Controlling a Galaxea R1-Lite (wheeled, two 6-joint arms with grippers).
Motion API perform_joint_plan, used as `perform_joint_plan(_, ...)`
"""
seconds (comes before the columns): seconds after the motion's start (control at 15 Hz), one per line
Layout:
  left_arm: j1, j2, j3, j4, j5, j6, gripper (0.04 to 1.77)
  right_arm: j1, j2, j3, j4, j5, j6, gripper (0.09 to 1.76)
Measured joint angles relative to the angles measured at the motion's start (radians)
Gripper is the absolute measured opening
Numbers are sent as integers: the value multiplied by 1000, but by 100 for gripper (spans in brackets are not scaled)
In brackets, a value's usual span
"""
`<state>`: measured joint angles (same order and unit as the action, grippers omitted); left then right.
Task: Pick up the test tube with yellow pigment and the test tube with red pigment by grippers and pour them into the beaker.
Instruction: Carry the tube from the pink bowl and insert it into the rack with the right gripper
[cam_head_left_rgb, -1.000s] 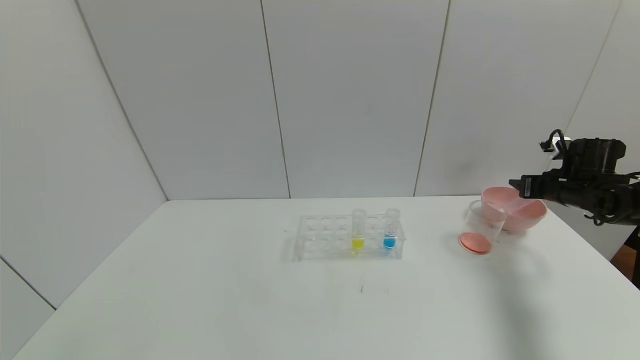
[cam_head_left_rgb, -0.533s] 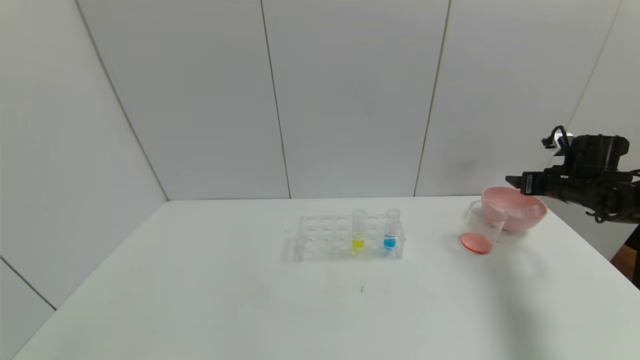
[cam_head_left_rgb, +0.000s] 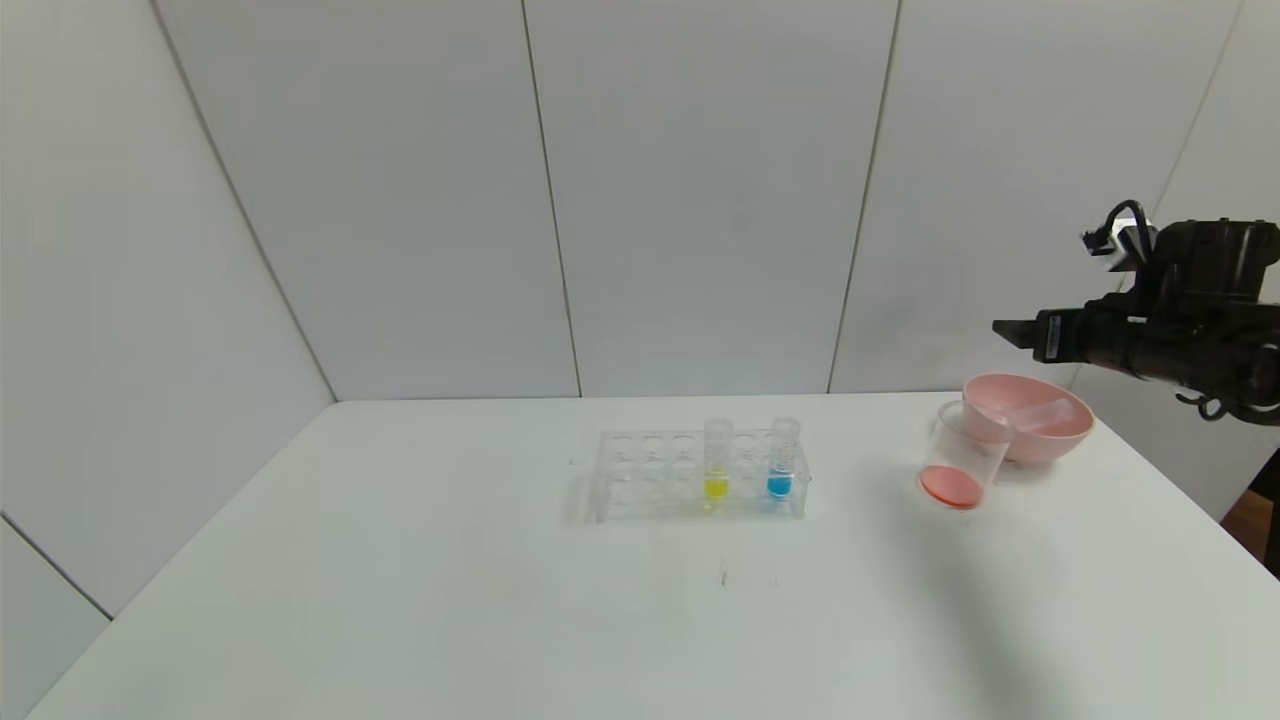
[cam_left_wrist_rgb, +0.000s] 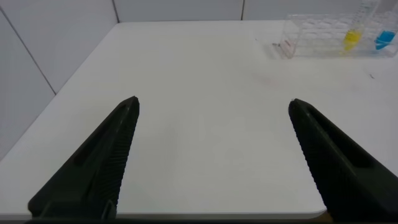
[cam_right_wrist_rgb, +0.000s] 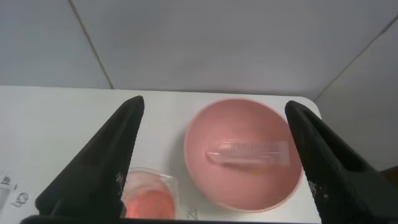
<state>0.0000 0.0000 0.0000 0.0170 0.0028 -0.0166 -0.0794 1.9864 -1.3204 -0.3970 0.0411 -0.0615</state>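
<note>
Right gripper (cam_right_wrist_rgb: 211, 162), black w/ dark fingers (cam_right_wrist_rgb: 93, 168), hangs above pink plastic bowl (cam_head_left_rgb: 1070, 435), jaws spread wide, nothing between them; a sec ago sat lower, right over bowl rim, since lifted and let go. Dropped item: clear narrow test tube, now empty (cam_right_wrist_rgb: 249, 152), lying on its side inside pink bowl, apparently the test tube with red pigment after pouring. Clear straight-sided glass beaker (cam_head_left_rgb: 962, 462) close beside pink bowl on its rack side, holding shallow orange-red liquid at bottom. Means red half of job looks done, yellow half still to do. Further from bowl, past beaker, well apart: clear plastic tube rack (cam_head_left_rgb: 698, 477) on white table (cam_head_left_rgb: 400, 600), w/ narrow clear test tube with yellow pigment (cam_head_left_rgb: 717, 462) upright in it, untouched, and a like tube w/ blue liquid (cam_head_left_rgb: 782, 460) upright near it, on bowl side of yellow one. Left gripper (cam_left_wrist_rgb: 211, 155), black, parked near table edge far from bowl, jaws apart, empty. Count: 3 tubes total (1 empty in bowl, 1 yellow, 1 blue), 1 beaker, 1 bowl, 1 rack, 2 grippers. Next prob: fetch yellow tube, avoid blue neighbour.
</note>
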Motion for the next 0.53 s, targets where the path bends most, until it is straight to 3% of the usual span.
perform_joint_plan(0.2, 0, 0, 0, 0, 0, 0, 172, 114, -69, 53, -1, -148, 32, 165)
perform_joint_plan(0.4, 0, 0, 0, 0, 0, 0, 172, 258, -107, 70, 18, -360, 99, 167)
perform_joint_plan(0.53, 0, 0, 0, 0, 0, 0, 172, 342, -130, 80, 74, -440, 107, 168)
